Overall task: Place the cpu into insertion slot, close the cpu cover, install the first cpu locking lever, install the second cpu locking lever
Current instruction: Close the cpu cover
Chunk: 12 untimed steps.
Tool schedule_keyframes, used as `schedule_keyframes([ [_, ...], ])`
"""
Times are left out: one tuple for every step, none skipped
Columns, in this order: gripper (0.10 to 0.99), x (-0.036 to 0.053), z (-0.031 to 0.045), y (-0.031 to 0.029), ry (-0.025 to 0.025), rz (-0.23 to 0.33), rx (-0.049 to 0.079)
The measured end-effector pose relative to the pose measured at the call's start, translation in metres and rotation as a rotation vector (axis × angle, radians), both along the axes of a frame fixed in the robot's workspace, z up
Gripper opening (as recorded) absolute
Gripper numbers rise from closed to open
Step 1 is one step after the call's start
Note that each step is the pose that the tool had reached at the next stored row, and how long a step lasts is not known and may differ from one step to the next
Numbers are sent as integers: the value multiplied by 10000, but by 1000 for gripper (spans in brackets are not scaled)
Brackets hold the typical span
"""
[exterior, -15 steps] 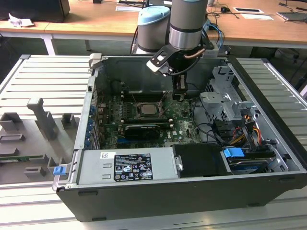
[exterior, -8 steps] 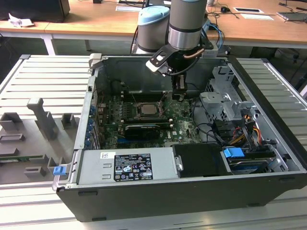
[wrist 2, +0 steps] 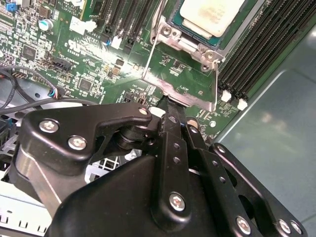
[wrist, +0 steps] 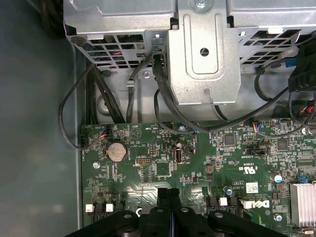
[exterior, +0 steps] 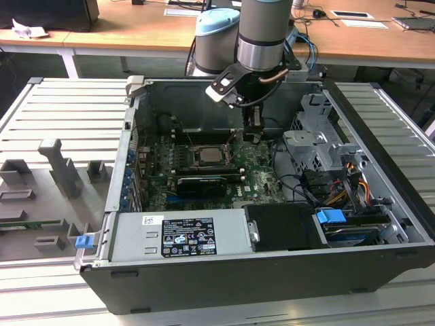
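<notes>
The cpu [wrist 2: 210, 15], a pale metal square, lies in the insertion slot [wrist 2: 170, 34] on the green motherboard; in the exterior view the cpu [exterior: 207, 157] sits mid-board. The cpu cover [wrist 2: 180, 96], a thin grey frame with a large window, stands tilted up off the socket, hinged at the socket's edge. My gripper [wrist 2: 168, 106] has its black fingers pressed together, and their tip touches the cover's free edge. In the first wrist view the gripper [wrist: 169, 193] hangs over the board. In the exterior view the gripper [exterior: 253, 136] is just to the right of the socket.
Long black memory slots [wrist 2: 261, 54] flank the socket. A metal drive cage [wrist: 202, 49] with black cables [wrist: 98, 98] stands close beside the arm, and the case's grey wall [wrist 2: 276, 113] is near. The power supply [exterior: 180, 234] closes off the front of the case.
</notes>
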<state>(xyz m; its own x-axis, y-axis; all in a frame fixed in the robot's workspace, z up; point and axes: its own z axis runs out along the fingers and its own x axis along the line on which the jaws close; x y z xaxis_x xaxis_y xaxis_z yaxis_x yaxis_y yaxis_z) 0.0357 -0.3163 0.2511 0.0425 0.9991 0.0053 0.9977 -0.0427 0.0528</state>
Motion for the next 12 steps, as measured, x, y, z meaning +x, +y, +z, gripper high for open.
schedule_keyframes([
  [106, -2, 0, 0, 0, 0, 0],
  [106, -4, 0, 0, 0, -1, 0],
  [106, -7, 0, 0, 0, -1, 0],
  [106, -9, 0, 0, 0, 0, -1],
  [106, -11, 0, 0, 0, -1, 0],
  [106, -12, 0, 0, 0, 0, 0],
  [106, -14, 0, 0, 0, 0, -1],
  [106, -16, 0, 0, 0, -1, 0],
  [106, -19, 0, 0, 0, 0, 0],
  [106, -21, 0, 0, 0, 0, -1],
  [106, -23, 0, 0, 0, 0, 0],
  [106, -25, 0, 0, 0, -1, -1],
])
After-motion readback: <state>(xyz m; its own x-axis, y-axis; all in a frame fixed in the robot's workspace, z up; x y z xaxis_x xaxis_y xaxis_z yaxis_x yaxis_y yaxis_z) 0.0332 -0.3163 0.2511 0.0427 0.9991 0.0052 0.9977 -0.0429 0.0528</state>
